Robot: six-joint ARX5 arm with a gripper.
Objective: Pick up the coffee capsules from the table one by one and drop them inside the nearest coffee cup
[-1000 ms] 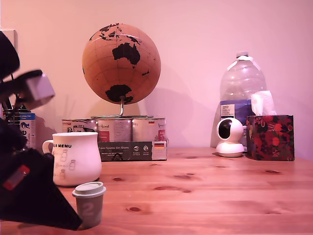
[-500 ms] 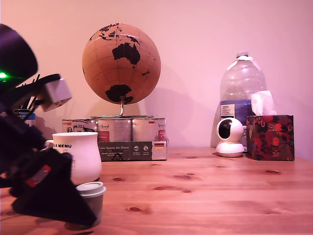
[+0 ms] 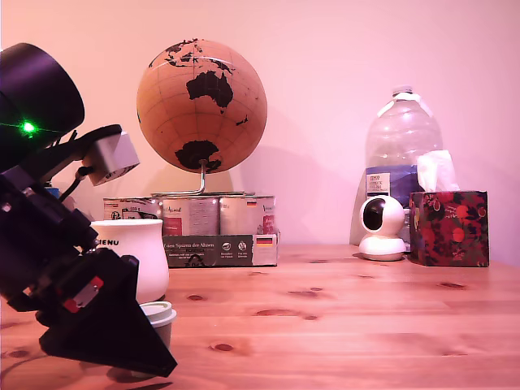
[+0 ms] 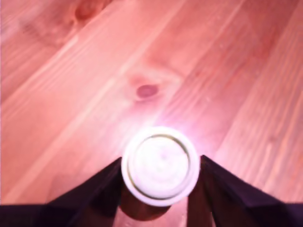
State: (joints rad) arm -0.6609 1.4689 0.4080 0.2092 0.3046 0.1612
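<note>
A cork globe (image 3: pixel 201 106) tops tins (image 3: pixel 191 216), with a security camera (image 3: pixel 382 227), water bottle (image 3: pixel 402 138) and floral tissue box (image 3: pixel 449 227) toward the exterior view's right of it.

The white mug (image 3: pixel 134 256) just behind the hand (image 3: pixel 150 357) shows black letters "IENU"; other labels are too small to read.

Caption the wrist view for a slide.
Gripper fingers flank the upright coffee cup on the pine table, not visibly closed.
</note>
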